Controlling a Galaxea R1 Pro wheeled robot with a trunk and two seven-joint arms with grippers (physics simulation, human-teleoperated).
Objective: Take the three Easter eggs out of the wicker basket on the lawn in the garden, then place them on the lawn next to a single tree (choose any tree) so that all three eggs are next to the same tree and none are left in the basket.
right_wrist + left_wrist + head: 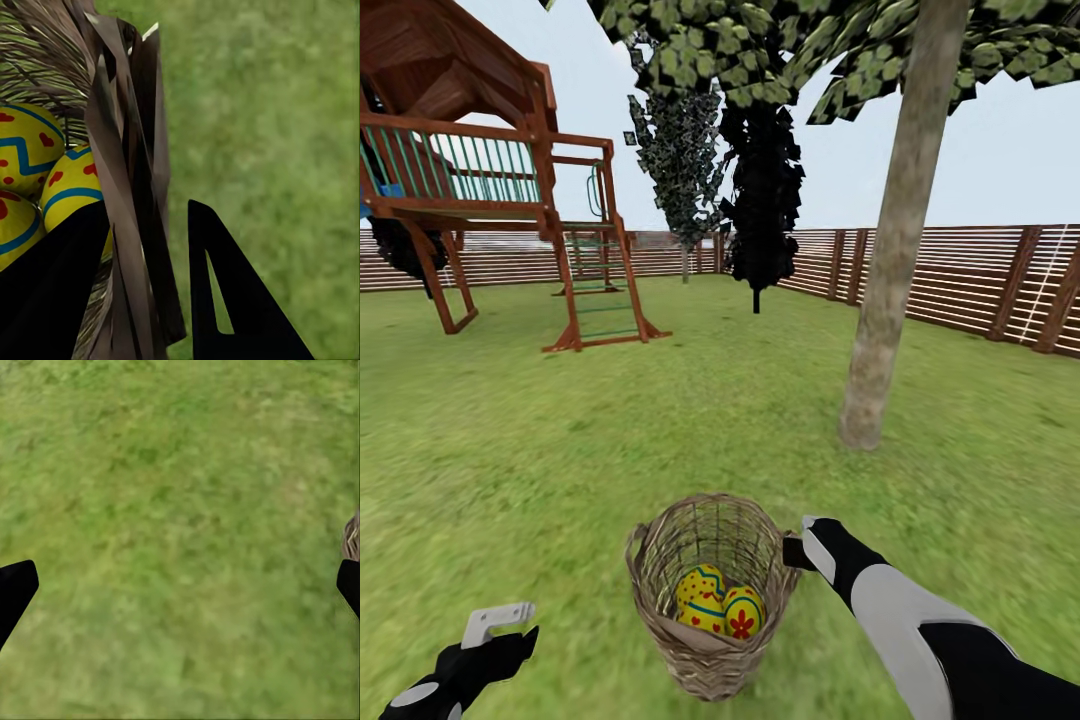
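The wicker basket (705,655) hangs above the lawn (510,470) just in front of me. Three yellow Easter eggs with blue zigzags and red marks lie in it (700,588) (744,612) (698,620); the right wrist view shows them too (22,146) (75,187) (13,225). My right gripper (796,550) (146,204) is at the basket's right rim (127,112), one finger inside and one outside, shut on the wall. My left gripper (500,625) (180,585) hangs open over grass left of the basket. The grey-beige tree (890,280) rises just beyond to the right.
A wooden playset (510,200) stands at the far left. A dark thin-trunked tree (760,190) and a slim grey-green tree (680,150) grow near the brown slatted fence (960,280) at the back. Grass lies between the basket and the trunk.
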